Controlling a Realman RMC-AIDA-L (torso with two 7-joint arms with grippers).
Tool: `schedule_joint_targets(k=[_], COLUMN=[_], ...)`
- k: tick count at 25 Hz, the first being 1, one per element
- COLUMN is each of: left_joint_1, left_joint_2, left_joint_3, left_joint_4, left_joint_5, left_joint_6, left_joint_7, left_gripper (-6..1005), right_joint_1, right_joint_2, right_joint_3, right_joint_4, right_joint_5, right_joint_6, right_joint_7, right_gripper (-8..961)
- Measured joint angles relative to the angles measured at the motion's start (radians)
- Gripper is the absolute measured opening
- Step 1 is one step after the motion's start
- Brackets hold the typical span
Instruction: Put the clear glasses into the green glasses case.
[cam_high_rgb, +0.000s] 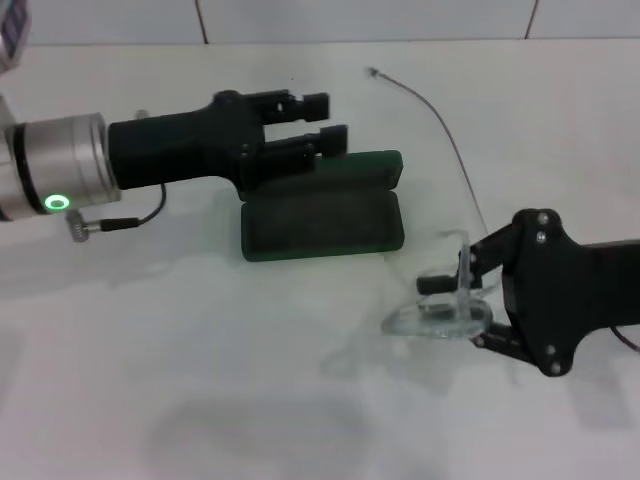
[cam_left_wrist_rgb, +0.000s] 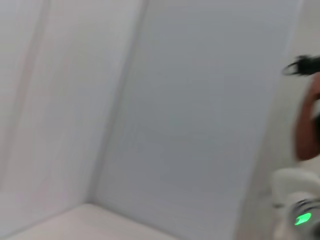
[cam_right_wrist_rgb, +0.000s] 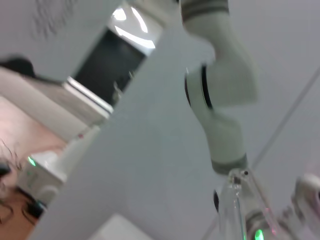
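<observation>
The clear glasses (cam_high_rgb: 440, 318) are being gripped by the right tool (cam_high_rgb: 462, 300) just above the white surface (cam_high_rgb: 200, 380), near the open green glasses case (cam_high_rgb: 322, 222); the left tool (cam_high_rgb: 318, 125) is being held open over its lid.

The left arm (cam_high_rgb: 60, 170) has a brushed silver wrist cylinder with a glowing green ring light at its 7 o'clock edge, leading into a matte black housing and the left gripper (cam_high_rgb: 312, 122), with blocky black fingers. A thin black cable with a knurled metal plug hangs beneath. The right gripper (cam_high_rgb: 462, 300) is black, angular, studded with small silver screws.
</observation>
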Motion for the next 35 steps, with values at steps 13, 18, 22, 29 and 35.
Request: schedule_joint_targets(k=[13,18,22,29,35], left_joint_1=[-0.008,0.001,0.008,0.026,0.048], left_joint_2=[-0.067,-0.067,-0.068,-0.067,-0.067], left_joint_3=[0.0,0.0,0.0,0.0,0.0], left_joint_4=[0.06,0.104,0.13,0.145,0.152], left_joint_5=[-0.033,-0.109,-0.153,-0.223,-0.254], left_joint_6=[-0.149,-0.148,-0.141,-0.124,-0.085], left_joint_7=[0.334,0.402,0.448,0.495,0.537], left_gripper=[559,558,557,557,556], right_joint_1=[0.25,0.291,0.295,0.297,0.294], right_joint_2=[0.006,0.008,0.009,0.007,0.001], right_joint_3=[-0.039,-0.052,-0.063,-0.096,-0.084], right_joint_4=[0.29,0.353,0.365,0.372,0.372], right_joint_5=[0.137,0.134,0.133,0.132,0.141], right_joint_6=[-0.035,-0.019,0.035,0.083,0.156], right_joint_7=[0.164,0.209,0.262,0.31,0.365], right_gripper=[124,124,123,123,123])
